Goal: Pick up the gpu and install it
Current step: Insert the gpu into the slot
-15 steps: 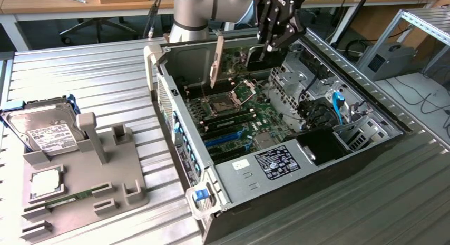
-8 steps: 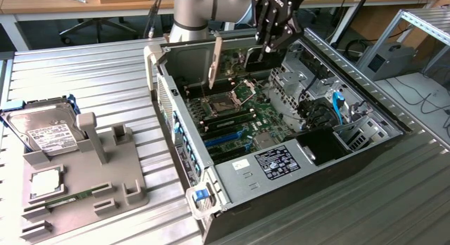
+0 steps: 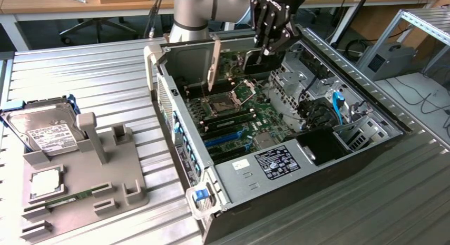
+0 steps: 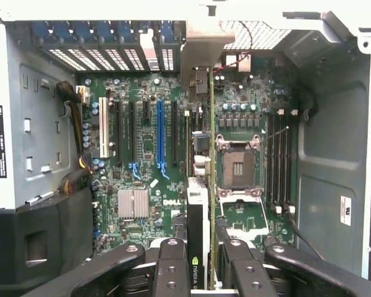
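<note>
My gripper [image 3: 271, 49] hangs over the far end of the open computer case [image 3: 281, 168], shut on the gpu [image 3: 246, 66]. The card is held on edge above the motherboard [image 3: 239, 116], with its silver bracket [image 3: 215, 63] pointing towards the case's rear wall. In the wrist view the gpu [image 4: 198, 216] runs edge-on between my fingers [image 4: 173, 266], and its bracket [image 4: 201, 62] reaches up to the row of rear slot covers. The blue expansion slot [image 4: 161, 136] lies beside the card, apart from it. The card hovers above the board and is not seated in a slot.
A grey holder tray [image 3: 91, 176] stands on the metal table at the exterior view's left, with a hard drive [image 3: 46, 131], a processor chip [image 3: 46, 184] and a memory stick [image 3: 70, 197]. The case holds an empty processor socket [image 4: 238, 167], drive cages and cables [image 3: 338, 108].
</note>
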Robot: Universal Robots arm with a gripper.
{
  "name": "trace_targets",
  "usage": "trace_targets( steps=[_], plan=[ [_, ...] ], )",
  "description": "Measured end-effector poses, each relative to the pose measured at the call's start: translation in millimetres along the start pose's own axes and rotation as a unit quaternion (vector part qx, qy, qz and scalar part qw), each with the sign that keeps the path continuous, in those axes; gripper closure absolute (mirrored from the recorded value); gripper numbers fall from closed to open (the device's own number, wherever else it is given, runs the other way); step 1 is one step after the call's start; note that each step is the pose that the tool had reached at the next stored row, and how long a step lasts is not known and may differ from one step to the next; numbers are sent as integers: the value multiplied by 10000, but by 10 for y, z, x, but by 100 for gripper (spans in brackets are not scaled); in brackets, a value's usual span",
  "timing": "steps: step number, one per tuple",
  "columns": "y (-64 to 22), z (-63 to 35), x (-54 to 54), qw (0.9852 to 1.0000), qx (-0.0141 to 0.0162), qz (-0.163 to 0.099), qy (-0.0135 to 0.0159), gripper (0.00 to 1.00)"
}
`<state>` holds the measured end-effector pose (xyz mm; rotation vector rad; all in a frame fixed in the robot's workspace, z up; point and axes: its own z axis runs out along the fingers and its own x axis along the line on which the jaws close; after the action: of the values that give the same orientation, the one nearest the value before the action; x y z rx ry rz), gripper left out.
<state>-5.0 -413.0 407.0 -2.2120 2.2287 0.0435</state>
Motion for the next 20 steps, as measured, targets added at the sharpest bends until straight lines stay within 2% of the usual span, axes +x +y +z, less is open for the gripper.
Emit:
trace_targets(
  steps=[20],
  plan=[
    [46, 27, 1, 10000, 0, 0, 2, 73]
  ],
)
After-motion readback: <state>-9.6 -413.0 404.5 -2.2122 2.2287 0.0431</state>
